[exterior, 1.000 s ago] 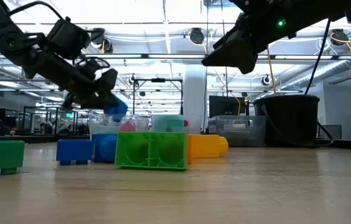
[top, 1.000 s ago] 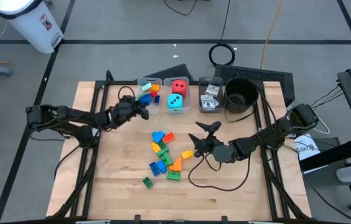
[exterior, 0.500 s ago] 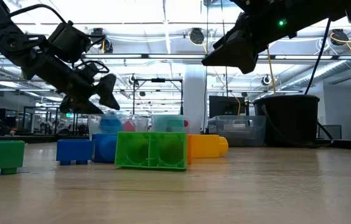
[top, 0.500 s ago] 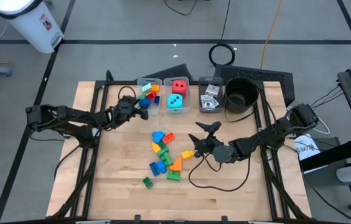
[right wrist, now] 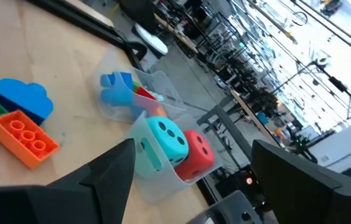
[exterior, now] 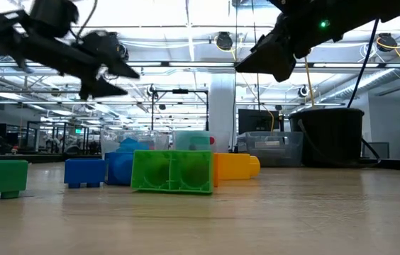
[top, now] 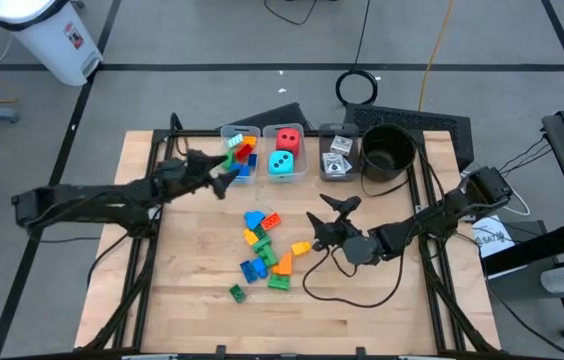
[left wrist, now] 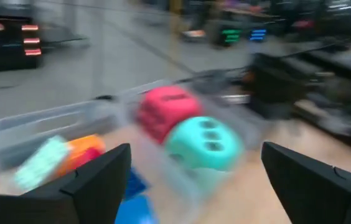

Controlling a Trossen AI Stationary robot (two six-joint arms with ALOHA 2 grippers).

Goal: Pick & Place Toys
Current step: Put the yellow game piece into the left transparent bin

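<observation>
High view: the left gripper [top: 220, 177] is seen with its fingers spread wide and nothing between them, held above the table just at the near edge of the left-hand clear bin [top: 240, 153], which already holds several bricks [top: 241, 152]; the empty, open fingers so close to that bin suggest a brick has been let go into it. In the left wrist view the same two dark fingers [left wrist: 94, 180] frame the red die [left wrist: 166, 111] and the teal die [left wrist: 204, 143], which sit together in the middle bin [top: 284, 152], with an orange brick [left wrist: 81, 155] in the bin beside it. The right gripper [top: 333, 220] is held open and empty too, above the table just right of the loose pile of bricks [top: 262, 250] at the table's middle. That pile has not yet been sorted, and one green brick [top: 236, 292] lies apart, nearer the front edge. Cards [top: 338, 153] lie in the third bin, and a black pot [top: 387, 150] stands at the far right. Most of the sorting is judged to remain.
</observation>
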